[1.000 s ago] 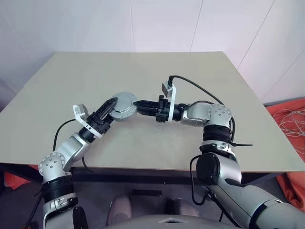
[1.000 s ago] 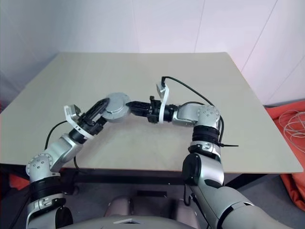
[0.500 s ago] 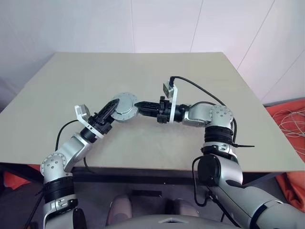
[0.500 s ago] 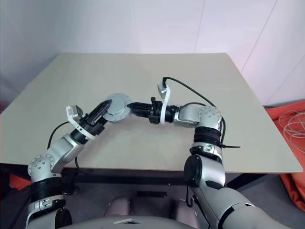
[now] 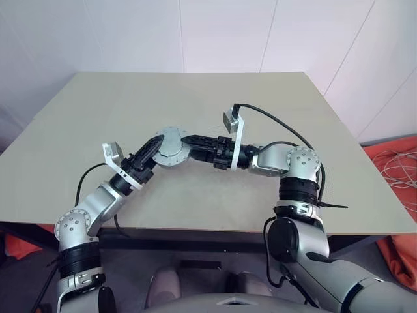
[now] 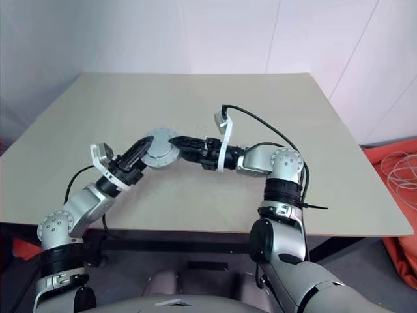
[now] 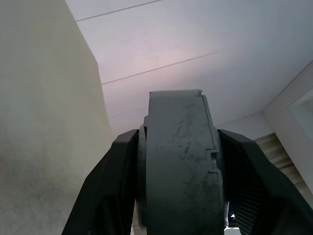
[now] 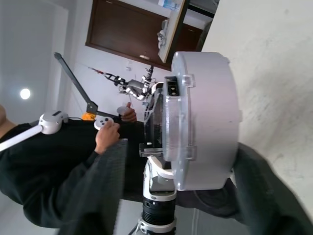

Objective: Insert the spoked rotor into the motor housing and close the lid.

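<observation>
Left eye view: left jaws [image 5: 155, 147] pinch the closed housing [image 5: 172, 146] by its edge, above the surface's [image 5: 195, 98] middle. Right jaws [image 5: 193, 143] are spread around its rim.

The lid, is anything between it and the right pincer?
Nothing visible is in the way. The left pincer holds the closed lid above the table. The right pincer stands open around its edge, with one finger each side.

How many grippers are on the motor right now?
2. The left gripper clamps the round motor from its left edge above the table; the right gripper straddles its right edge, fingers spread.
</observation>
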You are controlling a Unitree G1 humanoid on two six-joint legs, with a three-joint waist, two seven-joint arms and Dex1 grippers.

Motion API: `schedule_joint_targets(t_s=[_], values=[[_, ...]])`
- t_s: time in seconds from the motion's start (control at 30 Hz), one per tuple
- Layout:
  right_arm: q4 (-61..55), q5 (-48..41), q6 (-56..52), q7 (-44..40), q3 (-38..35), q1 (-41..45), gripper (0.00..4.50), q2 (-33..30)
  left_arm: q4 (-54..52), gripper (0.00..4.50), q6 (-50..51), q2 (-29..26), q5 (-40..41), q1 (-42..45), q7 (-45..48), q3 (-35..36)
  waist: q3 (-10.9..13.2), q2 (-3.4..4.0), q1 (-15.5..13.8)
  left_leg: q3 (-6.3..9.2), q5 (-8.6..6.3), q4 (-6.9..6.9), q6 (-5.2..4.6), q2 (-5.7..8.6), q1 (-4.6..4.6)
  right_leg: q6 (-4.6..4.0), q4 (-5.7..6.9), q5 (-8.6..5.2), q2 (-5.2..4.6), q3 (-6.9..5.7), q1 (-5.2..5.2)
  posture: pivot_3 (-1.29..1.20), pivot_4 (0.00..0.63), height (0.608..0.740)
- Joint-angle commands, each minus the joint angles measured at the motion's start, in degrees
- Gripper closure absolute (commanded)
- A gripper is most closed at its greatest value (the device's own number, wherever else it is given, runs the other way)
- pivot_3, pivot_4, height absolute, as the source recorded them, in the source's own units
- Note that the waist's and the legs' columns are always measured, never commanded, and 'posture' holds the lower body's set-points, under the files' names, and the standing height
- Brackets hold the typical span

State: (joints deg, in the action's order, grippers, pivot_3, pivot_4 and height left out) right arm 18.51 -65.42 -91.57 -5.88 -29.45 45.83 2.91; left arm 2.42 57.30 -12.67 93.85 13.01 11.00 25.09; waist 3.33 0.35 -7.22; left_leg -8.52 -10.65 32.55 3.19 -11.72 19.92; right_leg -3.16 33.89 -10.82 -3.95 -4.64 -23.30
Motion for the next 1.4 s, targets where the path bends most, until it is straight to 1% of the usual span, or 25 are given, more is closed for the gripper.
schedule_joint_targets(t_s=[0.03, 0.13, 0.2, 0.23, 0.33, 0.4, 0.47, 0.6, 0.77, 0.87, 0.97, 1.33, 1.4], values=[[1.2, -0.9, -0.3, 0.9, -1.7, 1.1, 0.00, 0.3, -2.9, 2.37, -0.5, -0.3, 2.0, 1.0, 0.9, -0.6, 0.0, 0.00, 0.0, 0.01, 0.00, 0.02, 0.00, 0.00, 0.01, 0.00, 0.00, 0.00, 0.00, 0.00, 0.00, 0.00, 0.000, 0.740], [3.8, 1.2, 1.7, 2.9, -3.0, 1.5, 0.00, -0.7, -2.7, 2.37, -3.2, 0.4, 1.8, 1.2, 0.0, 0.8, 0.0, -0.01, 0.0, 0.02, 0.00, 0.08, 0.00, 0.00, 0.00, 0.01, 0.00, 0.01, 0.00, 0.01, 0.01, 0.00, 0.000, 0.740], [3.7, 3.3, 2.9, 2.8, -1.8, 1.0, 0.00, -2.1, -2.2, 2.37, -7.7, 1.4, 0.8, 1.9, -0.7, 3.1, 0.0, -0.01, 0.0, 0.02, 0.00, 0.12, 0.00, 0.00, 0.03, 0.01, 0.00, 0.01, 0.00, 0.01, 0.02, 0.00, 0.000, 0.740], [3.3, 4.2, 3.2, 2.4, -0.9, 0.7, 0.00, -2.8, -2.2, 2.37, -10.2, 1.8, -0.5, 2.2, -0.7, 4.1, 0.0, -0.01, 0.0, 0.02, 0.00, 0.15, 0.00, 0.00, 0.04, 0.01, 0.01, 0.01, 0.00, 0.01, 0.02, 0.00, 0.000, 0.740], [2.2, 6.9, 4.6, 0.3, 2.1, 0.0, 0.00, -5.2, 0.6, 2.37, -21.5, 3.0, -8.0, 4.4, -3.1, 7.6, 0.0, -0.01, 0.1, 0.02, 0.00, 0.21, 0.00, 0.00, 0.07, 0.03, 0.00, 0.03, 0.00, 0.01, 0.07, 0.00, 0.000, 0.740], [1.8, 8.1, 5.4, -1.6, 3.8, 0.0, 0.00, -6.5, 3.8, 2.37, -28.8, 3.4, -12.3, 6.3, -5.1, 10.3, 0.0, -0.03, 0.2, 0.01, 0.00, 0.26, 0.00, 0.02, 0.05, 0.04, -0.04, 0.03, 0.11, 0.01, 0.10, 0.00, 0.000, 0.740], [1.4, 8.8, 5.9, -3.2, 5.0, -0.1, 0.00, -7.3, 5.7, 2.37, -33.4, 3.9, -14.5, 7.8, -6.2, 12.3, 0.0, -0.04, 0.2, 0.01, 0.00, 0.29, 0.00, 0.01, 0.05, 0.05, -0.07, 0.04, 0.16, 0.00, 0.12, 0.00, 0.000, 0.740], [0.9, 10.0, 6.5, -5.3, 6.8, -0.1, 0.00, -8.0, 10.5, 2.37, -38.8, 4.7, -18.7, 10.3, -10.8, 14.3, 0.0, -0.22, -0.1, 0.10, -0.01, 0.29, -0.02, -0.05, 0.02, 0.14, -0.10, 0.10, 0.19, 0.01, 0.11, 0.00, 0.000, 0.740], [-0.1, 10.5, 6.5, -6.7, 7.6, -0.3, 0.00, -7.8, 15.7, 2.37, -43.4, 6.4, -19.5, 13.5, -17.9, 18.2, 0.0, -0.44, -0.5, 0.18, -0.03, 0.32, -0.05, -0.05, 0.10, 0.16, -0.10, 0.12, 0.15, 0.03, 0.12, 0.00, 0.000, 0.740], [-0.7, 10.7, 6.1, -7.1, 7.6, -0.4, 0.00, -7.8, 17.1, 2.37, -44.9, 6.9, -20.4, 15.4, -20.8, 18.9, 0.0, -0.64, -0.4, 0.18, -0.02, 0.33, -0.04, -0.08, 0.08, 0.17, -0.07, 0.14, 0.17, 0.03, 0.12, 0.00, 0.000, 0.740], [-1.2, 10.9, 5.8, -7.3, 7.6, -0.5, 0.00, -7.7, 18.3, 2.37, -46.4, 6.9, -22.1, 17.0, -23.5, 19.0, 0.0, -0.67, -0.4, 0.19, -0.03, 0.40, -0.04, -0.09, 0.08, 0.17, -0.03, 0.15, 0.17, 0.03, 0.12, 0.00, 0.000, 0.740], [-1.6, 10.8, 5.6, -7.4, 7.3, -0.1, 0.00, -7.1, 18.9, 2.37, -49.5, 6.5, -26.4, 19.0, -24.9, 19.6, 0.0, -0.68, -0.3, 0.19, -0.02, 0.46, -0.04, -0.09, 0.07, 0.14, -0.02, 0.17, 0.17, 0.03, 0.16, 0.00, 0.000, 0.740], [-1.6, 10.7, 5.6, -7.4, 7.2, 0.0, 0.00, -7.0, 18.7, 2.37, -48.7, 6.8, -26.2, 18.6, -25.4, 19.6, 0.0, -0.68, -0.3, 0.19, -0.03, 0.46, -0.04, -0.09, 0.07, 0.14, -0.02, 0.17, 0.16, 0.03, 0.16, 0.00, 0.000, 0.740]])
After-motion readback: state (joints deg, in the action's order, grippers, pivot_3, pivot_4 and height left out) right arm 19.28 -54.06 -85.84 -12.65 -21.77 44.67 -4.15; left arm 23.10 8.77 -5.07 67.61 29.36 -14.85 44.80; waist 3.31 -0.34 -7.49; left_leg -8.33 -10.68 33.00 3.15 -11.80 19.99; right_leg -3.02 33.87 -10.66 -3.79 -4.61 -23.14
